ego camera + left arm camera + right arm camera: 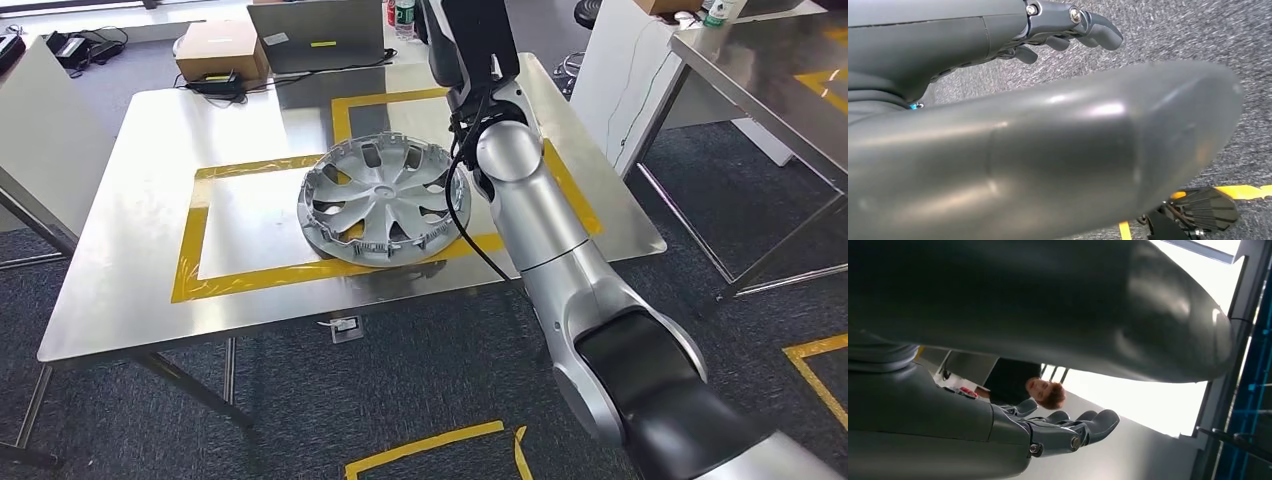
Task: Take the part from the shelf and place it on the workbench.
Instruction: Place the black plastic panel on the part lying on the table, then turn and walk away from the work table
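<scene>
Evidently the placing step is nearly done: the wheel cover [385, 203] lies on the surface [130, 250], both robot hands, right [1068, 427] and left [1068, 30], released, next withdraw.

Part [385, 203] on workbench [130, 290], possibly tilted; box [220, 50] behind.

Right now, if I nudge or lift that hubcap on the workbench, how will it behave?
The hubcap looks like thin moulded plastic, so probably light and slightly flexible. Its rim clips look fragile. On the smooth steel workbench it would likely slide rather than roll.
</scene>
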Robot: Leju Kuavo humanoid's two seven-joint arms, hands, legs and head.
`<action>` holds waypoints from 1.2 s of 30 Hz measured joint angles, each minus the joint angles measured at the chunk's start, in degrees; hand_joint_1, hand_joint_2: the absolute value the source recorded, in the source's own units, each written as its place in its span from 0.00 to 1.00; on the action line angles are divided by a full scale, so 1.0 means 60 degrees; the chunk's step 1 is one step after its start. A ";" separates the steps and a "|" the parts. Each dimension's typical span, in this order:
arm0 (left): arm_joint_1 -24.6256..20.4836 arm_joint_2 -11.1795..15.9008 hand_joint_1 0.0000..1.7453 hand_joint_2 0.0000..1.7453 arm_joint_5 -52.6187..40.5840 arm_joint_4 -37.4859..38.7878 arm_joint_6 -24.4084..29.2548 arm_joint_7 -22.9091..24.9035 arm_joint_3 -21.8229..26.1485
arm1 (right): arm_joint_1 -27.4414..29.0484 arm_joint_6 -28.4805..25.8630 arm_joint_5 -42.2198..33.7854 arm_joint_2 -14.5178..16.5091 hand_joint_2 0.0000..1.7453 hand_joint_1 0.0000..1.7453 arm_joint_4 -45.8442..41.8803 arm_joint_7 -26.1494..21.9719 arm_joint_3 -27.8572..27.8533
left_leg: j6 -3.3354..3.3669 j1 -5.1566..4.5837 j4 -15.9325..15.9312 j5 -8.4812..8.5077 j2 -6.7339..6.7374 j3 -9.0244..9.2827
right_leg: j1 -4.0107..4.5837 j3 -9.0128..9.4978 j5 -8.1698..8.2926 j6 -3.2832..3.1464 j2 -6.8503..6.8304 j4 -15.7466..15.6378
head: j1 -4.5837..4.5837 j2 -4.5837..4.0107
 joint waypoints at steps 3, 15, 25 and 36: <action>-0.0031 0.0000 0.00 0.00 -0.0044 -0.0004 0.0015 0.0006 0.0000 | 0.0106 -0.0125 -0.0095 -0.0126 0.00 0.00 -0.0371 0.0124 0.0005 | -0.0193 -0.0018 0.0039 0.0037 -0.0011 -0.0063 | 0.0047 0.0069 -0.0005 -0.0220 0.0041 -0.0238 | 0.0015 0.0000; -0.0006 -0.0025 0.00 0.00 -0.0146 -0.0018 0.0012 0.0034 0.0001 | 0.0462 -0.0390 -0.0280 -0.0500 0.00 0.00 -0.0985 0.0158 0.0005 | -0.0248 -0.0042 0.0376 -0.0608 -0.0033 0.0493 | 0.0076 -0.0588 0.0691 -0.0425 -0.0001 -0.0372 | -0.0059 0.0000; -0.0052 -0.0034 0.00 0.00 -0.0128 -0.0027 0.0035 0.0061 0.0030 | 0.0596 -0.0483 -0.0312 -0.0921 0.00 0.00 -0.1020 0.0149 0.0019 | 0.0217 -0.0070 -0.0095 0.0269 0.0014 -0.0187 | 0.0035 -0.1353 -0.0931 0.0037 -0.0006 0.1952 | -0.0059 0.0000; 0.0196 -0.0035 0.00 0.00 -0.0076 -0.0012 0.0129 0.0112 0.0159 | 0.1058 -0.0901 -0.0408 -0.1921 0.00 0.00 -0.0496 -0.0810 0.0005 | -0.0194 -0.0070 0.0215 0.0693 -0.0045 -0.1054 | 0.0112 0.0624 -0.0275 -0.0447 -0.0045 -0.0548 | -0.0030 0.0000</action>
